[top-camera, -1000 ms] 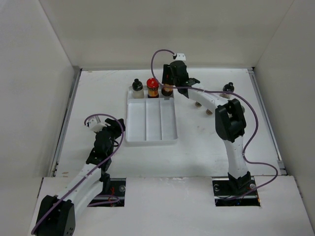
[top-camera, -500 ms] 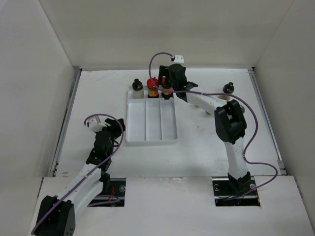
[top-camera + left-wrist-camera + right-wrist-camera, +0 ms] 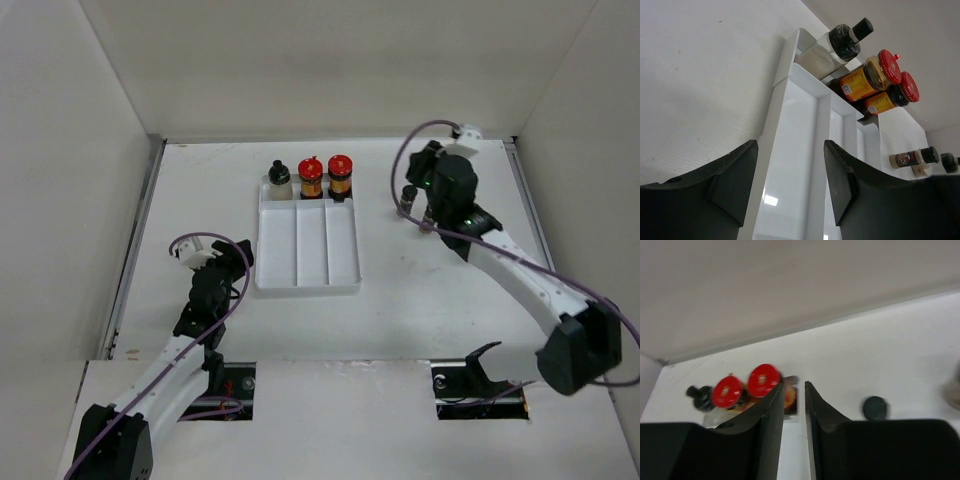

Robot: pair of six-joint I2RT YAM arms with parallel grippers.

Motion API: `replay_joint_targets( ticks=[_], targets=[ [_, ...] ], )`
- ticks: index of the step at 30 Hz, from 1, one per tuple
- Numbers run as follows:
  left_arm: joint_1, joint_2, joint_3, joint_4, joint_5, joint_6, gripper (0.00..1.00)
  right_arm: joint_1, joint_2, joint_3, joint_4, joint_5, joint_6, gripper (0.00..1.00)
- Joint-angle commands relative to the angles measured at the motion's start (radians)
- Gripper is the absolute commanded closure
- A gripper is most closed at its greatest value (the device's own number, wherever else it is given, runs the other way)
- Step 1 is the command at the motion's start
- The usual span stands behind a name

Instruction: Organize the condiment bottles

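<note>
Two red-capped bottles [image 3: 311, 176] [image 3: 340, 174] and a clear bottle with a black cap [image 3: 279, 179] stand in a row at the far end of the white tray [image 3: 258, 250]. They also show in the left wrist view: the clear bottle [image 3: 842, 42] and the red-capped ones [image 3: 872, 75] [image 3: 890, 97]. A small dark bottle [image 3: 408, 195] stands on the table right of the tray, next to my right gripper [image 3: 418, 178]. The right gripper [image 3: 794, 384] is empty, with its jaws a narrow gap apart. My left gripper [image 3: 225, 262] is open and empty by the tray's near left edge.
Small bottles [image 3: 912, 157] sit on the table right of the tray. A dark cap [image 3: 874, 407] shows right of my right fingers. White walls close the table at the back and on both sides. The tray's three long compartments hold nothing.
My right gripper let go of the second red-capped bottle at the tray's far right and swung away to the right. The left arm has barely moved.
</note>
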Motion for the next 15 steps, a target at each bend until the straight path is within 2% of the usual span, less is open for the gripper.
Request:
replay_joint_targets(
  ticks=[1, 2, 4, 5, 6, 9, 15],
  targets=[
    [-0.004, 0.003, -0.005, 0.032, 0.001, -0.004, 0.46, -0.086, -0.135, -0.189, -0.052, 0.174, 0.038, 0.63],
    [-0.004, 0.014, -0.005, 0.035, 0.008, -0.009, 0.46, -0.118, -0.182, -0.241, -0.07, 0.216, 0.039, 0.53],
    [-0.009, 0.033, -0.002, 0.047, 0.014, -0.015, 0.46, -0.187, -0.268, -0.33, -0.107, 0.282, 0.038, 0.24],
    [-0.015, 0.042, -0.002, 0.058, 0.01, -0.015, 0.46, -0.225, -0.31, -0.365, -0.133, 0.296, 0.044, 0.13],
    [-0.018, 0.052, -0.002, 0.069, 0.007, -0.015, 0.46, -0.26, -0.342, -0.387, -0.161, 0.301, 0.053, 0.07],
    [-0.022, 0.069, -0.003, 0.08, 0.016, -0.018, 0.46, -0.325, -0.355, -0.407, -0.204, 0.287, 0.062, 0.0],
    [-0.03, 0.056, -0.005, 0.072, -0.001, -0.009, 0.46, -0.374, -0.217, -0.392, -0.182, 0.209, 0.081, 0.0]
  ],
)
